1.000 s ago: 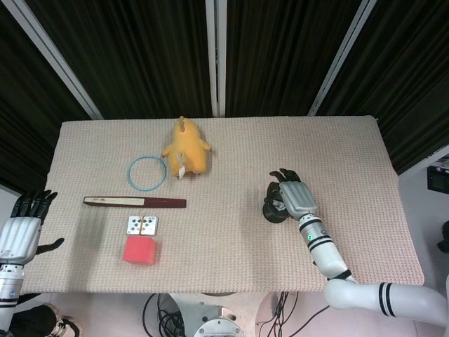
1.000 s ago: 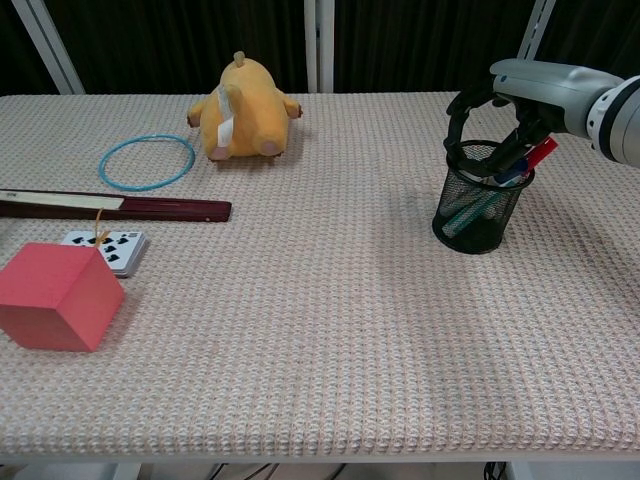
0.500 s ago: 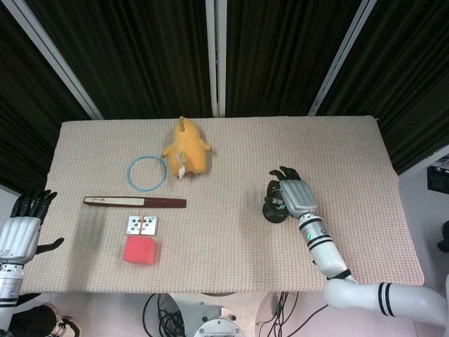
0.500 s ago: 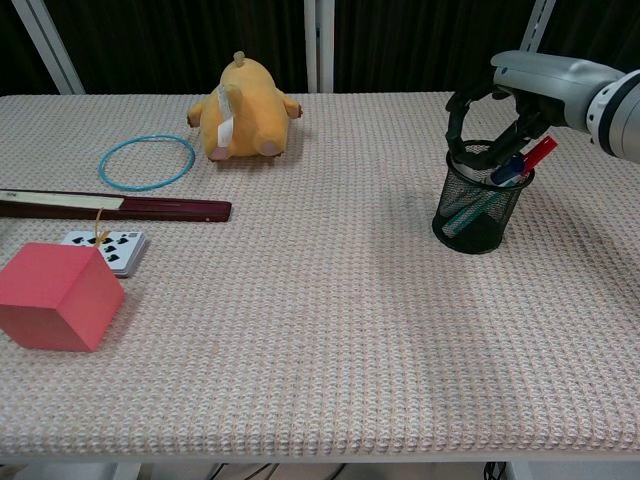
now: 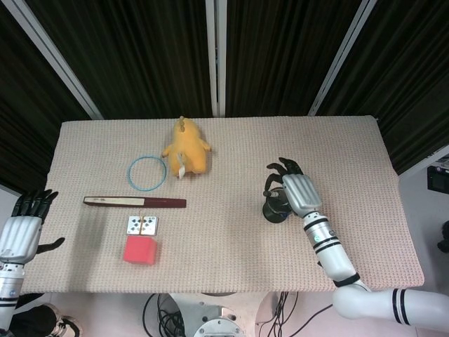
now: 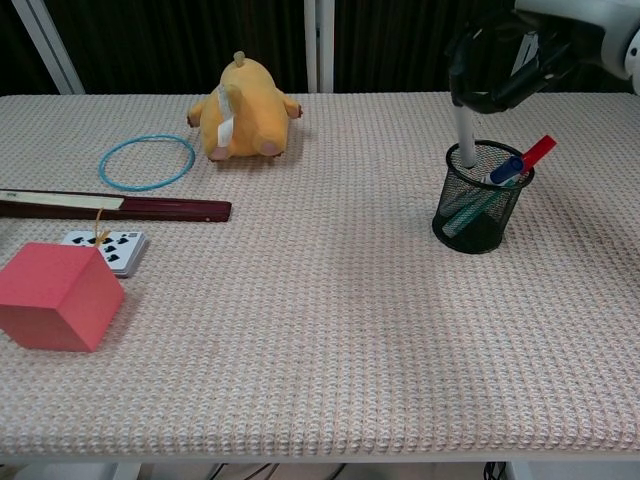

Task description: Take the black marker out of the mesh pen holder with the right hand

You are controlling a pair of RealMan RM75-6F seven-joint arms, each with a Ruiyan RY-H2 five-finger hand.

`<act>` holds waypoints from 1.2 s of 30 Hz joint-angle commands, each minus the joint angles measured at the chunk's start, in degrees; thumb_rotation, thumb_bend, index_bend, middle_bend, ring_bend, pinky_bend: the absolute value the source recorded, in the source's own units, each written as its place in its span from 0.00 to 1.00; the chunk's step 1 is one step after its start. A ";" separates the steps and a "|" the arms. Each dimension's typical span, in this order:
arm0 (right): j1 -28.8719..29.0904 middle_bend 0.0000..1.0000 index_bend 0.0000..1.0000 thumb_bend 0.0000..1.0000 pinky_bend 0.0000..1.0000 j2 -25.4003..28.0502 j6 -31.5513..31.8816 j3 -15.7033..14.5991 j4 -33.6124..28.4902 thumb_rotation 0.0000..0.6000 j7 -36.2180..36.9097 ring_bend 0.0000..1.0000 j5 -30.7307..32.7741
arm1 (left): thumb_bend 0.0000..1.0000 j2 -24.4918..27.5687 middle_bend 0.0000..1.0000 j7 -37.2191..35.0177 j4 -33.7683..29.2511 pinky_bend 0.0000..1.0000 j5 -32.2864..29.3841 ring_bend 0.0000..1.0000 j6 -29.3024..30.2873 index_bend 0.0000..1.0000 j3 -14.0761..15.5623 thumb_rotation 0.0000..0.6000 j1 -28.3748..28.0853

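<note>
- Black marker (image 6: 464, 132): pale grey barrel, upright, lower end inside the holder, top gripped above the rim.
- Mesh pen holder (image 6: 480, 208): black, round, upright on the table's right side, holding red, blue and green pens.

My worktop (image 5: 231, 239) is a long rectangle covered in a beige, waffle-textured cloth that reaches to every edge. Behind its far side hang dark, pleated curtains (image 5: 140, 49), nearly black, broken by pale metal frame bars (image 5: 216, 56): one upright at the middle and others slanting off to the left and right. Below the near edge I see a light floor (image 5: 105, 312) with black cables (image 5: 165, 309) looping beside a round metal base (image 5: 221, 326). The light is even and soft, casting only faint shadows on the cloth.
</note>
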 commanded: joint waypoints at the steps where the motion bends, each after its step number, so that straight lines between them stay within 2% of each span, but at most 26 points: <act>1: -2.27 0.20 0.64 0.33 0.00 3.44 2.68 1.40 -3.39 1.00 2.81 0.00 -3.62 | 0.07 -0.05 0.06 0.15 -0.08 0.06 0.10 0.00 0.00 0.10 0.00 1.00 -0.07; 6: -5.57 0.20 0.68 0.33 0.00 9.03 6.17 1.73 -4.32 1.00 3.06 0.00 -5.84 | 0.07 -0.10 0.06 0.40 -0.18 0.06 0.13 0.00 -0.12 0.10 0.05 1.00 -0.15; 11: -6.31 0.19 0.70 0.33 0.00 9.94 6.09 0.78 0.63 1.00 -0.70 0.00 -1.18 | 0.07 -0.24 0.06 0.46 -0.11 0.06 0.18 0.00 -0.44 0.10 0.14 1.00 -0.32; 20: -0.78 0.18 0.71 0.33 0.00 1.15 -3.14 0.61 15.12 1.00 -4.93 0.00 9.98 | 0.07 -0.06 0.06 1.29 -0.78 0.06 -0.04 0.00 -0.82 0.10 0.20 1.00 -0.47; 26: 3.42 0.21 0.67 0.33 0.00 -5.32 -8.22 2.00 24.00 1.00 -5.75 0.00 15.02 | 0.07 0.86 0.06 1.77 -1.45 0.06 -0.67 0.00 -1.22 0.10 0.13 1.00 -0.45; 28: 4.61 0.20 0.63 0.33 0.00 -7.00 -9.65 2.09 26.39 1.00 -6.21 0.00 15.86 | 0.07 1.23 0.06 1.92 -1.73 0.06 -0.93 0.00 -1.24 0.10 0.07 1.00 -0.39; 29: 5.07 0.18 0.54 0.33 0.00 -7.38 -10.65 1.98 27.01 1.00 -6.45 0.00 16.27 | 0.07 1.36 0.06 1.97 -1.81 0.06 -1.09 0.00 -1.27 0.10 0.02 1.00 -0.37; 30: 5.58 0.13 0.35 0.31 0.00 -7.46 -12.25 1.80 27.40 1.00 -6.64 0.00 16.76 | 0.07 1.45 0.06 1.97 -1.84 0.06 -1.31 0.00 -1.32 0.10 -0.06 1.00 -0.35; 31: 5.87 0.10 0.26 0.30 0.00 -7.26 -13.48 1.66 27.43 1.00 -6.63 0.00 16.85 | 0.07 1.48 0.06 1.92 -1.84 0.06 -1.46 0.00 -1.36 0.10 -0.13 1.00 -0.35; 32: 6.08 0.04 0.08 0.26 0.00 -6.87 -14.82 1.55 27.29 1.00 -6.31 0.00 16.62 | 0.07 1.47 0.06 1.88 -1.80 0.06 -1.58 0.00 -1.42 0.10 -0.19 1.00 -0.38; 33: 6.12 0.01 0.01 0.23 0.00 -6.34 -16.06 1.58 26.93 1.00 -5.45 0.00 15.95 | 0.07 1.42 0.06 1.83 -1.71 0.06 -1.68 0.00 -1.53 0.10 -0.25 1.00 -0.44; 36: 4.85 0.00 0.00 0.18 0.00 -5.53 -15.80 1.99 25.75 1.00 -1.26 0.00 10.47 | 0.07 1.08 0.06 1.48 -1.19 0.06 -1.49 0.00 -1.77 0.10 -0.32 1.00 -0.74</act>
